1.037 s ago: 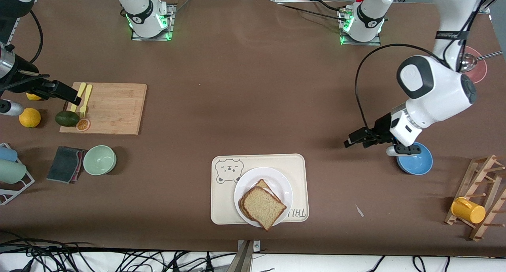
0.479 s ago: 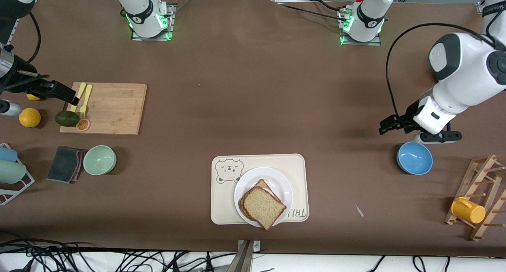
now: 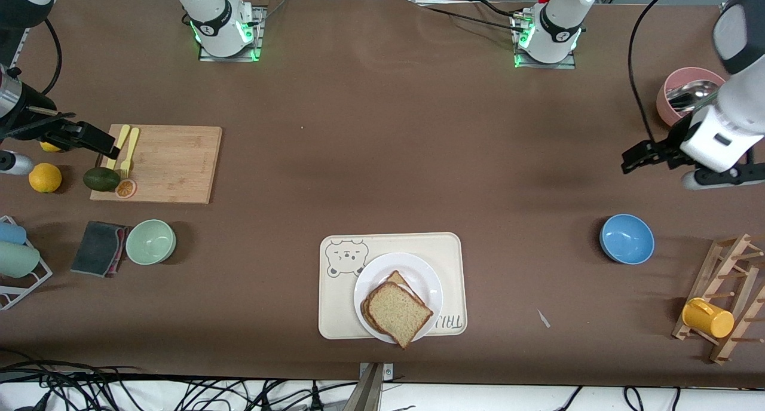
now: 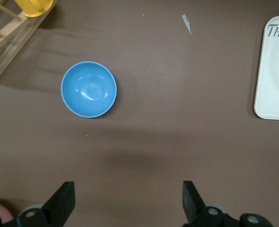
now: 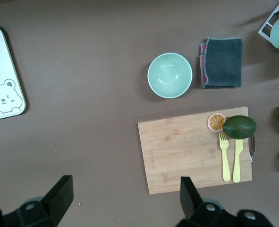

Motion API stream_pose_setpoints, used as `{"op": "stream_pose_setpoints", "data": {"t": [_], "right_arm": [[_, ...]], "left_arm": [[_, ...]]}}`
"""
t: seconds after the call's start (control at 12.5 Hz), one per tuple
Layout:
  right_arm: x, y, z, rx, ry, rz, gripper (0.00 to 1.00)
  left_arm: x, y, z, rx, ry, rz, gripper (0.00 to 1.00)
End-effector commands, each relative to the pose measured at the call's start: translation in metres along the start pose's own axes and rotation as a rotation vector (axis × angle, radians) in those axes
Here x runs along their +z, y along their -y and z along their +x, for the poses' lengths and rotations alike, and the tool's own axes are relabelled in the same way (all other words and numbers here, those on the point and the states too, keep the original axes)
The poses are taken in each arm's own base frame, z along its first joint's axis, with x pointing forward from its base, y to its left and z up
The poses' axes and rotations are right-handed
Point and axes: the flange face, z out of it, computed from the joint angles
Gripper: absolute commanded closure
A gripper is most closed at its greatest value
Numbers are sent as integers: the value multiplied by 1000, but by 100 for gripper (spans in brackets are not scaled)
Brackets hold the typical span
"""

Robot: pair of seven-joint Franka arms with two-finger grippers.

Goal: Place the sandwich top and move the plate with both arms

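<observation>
Front view: I see a brown table (image 3: 382, 160) with cables along its near edge. The sandwich top (image 3: 397, 313) lies on the stacked sandwich on the plate (image 3: 418, 273), which rests on the bear tray (image 3: 334, 291). The left gripper (image 3: 635, 159) hangs over bare table at the left arm's end, empty; its arm is cut off by the frame. The right gripper (image 3: 89, 137) hovers at the cutting board (image 3: 173, 163) edge, partly hiding the yellow knife (image 3: 127, 148).

Left wrist view: fingers (image 4: 63, 201) spread wide, holding nothing, over bare table; blue bowl (image 4: 88, 89) in sight, tray cropped.

Right wrist view: fingers (image 5: 59, 194) released, empty; mint bowl (image 5: 170, 75), dark cloth (image 5: 222, 61), avocado (image 5: 239, 126) visible.
</observation>
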Motion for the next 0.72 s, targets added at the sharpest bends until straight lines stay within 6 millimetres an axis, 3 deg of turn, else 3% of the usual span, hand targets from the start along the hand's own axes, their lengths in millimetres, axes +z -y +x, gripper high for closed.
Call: {"op": "stream_pose_setpoints", "data": {"t": [0.0,0.64], "right_arm": [[-8,1,-1,-7,-16,-10,0],[-6,-1,2,-11,-20,-31,0]], "left_arm": [[-30,16,-7,-21,-8,36,0],[-39,9,-16,-19,3,29,0]]}}
